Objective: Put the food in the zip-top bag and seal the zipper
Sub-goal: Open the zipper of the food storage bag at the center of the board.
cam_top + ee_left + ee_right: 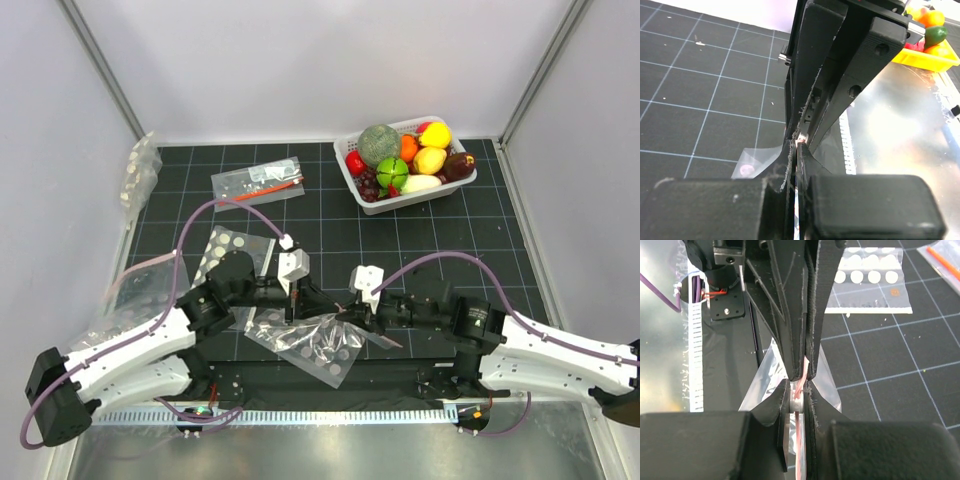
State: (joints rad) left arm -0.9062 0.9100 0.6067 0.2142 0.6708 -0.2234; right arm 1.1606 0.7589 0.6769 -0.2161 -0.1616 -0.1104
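The bag hung well forward and left of the basket, down by the arm bases, a clear dotted pouch held up above the mat. Both grippers met over the bag's edge that faced the basket

The left gripper reached in from the side away from the basket. Its jaws were pressed together on the bag's mouth edge. In its wrist view the fingers closed to a point with a pale sliver of strip between them, and clear film with one dot showed to one side

The right gripper faced it tip to tip from the basket's side. Its jaws were narrow and clamped on the zipper. In its wrist view the pink strip ran up between the pads, and film fanned out on either side. Whether the two sets of tips touched or stood just apart could not be told. Most of the bag spread out beyond the grippers, on the side away from the basket

The food sat heaped in the basket, with the lemon toward its back and the green fruit toward its front. It was well apart from the bag and both grippers

A stick bag lay left of the basket. A spare dotted bag lay farther left and forward of the basket, beside the left arm
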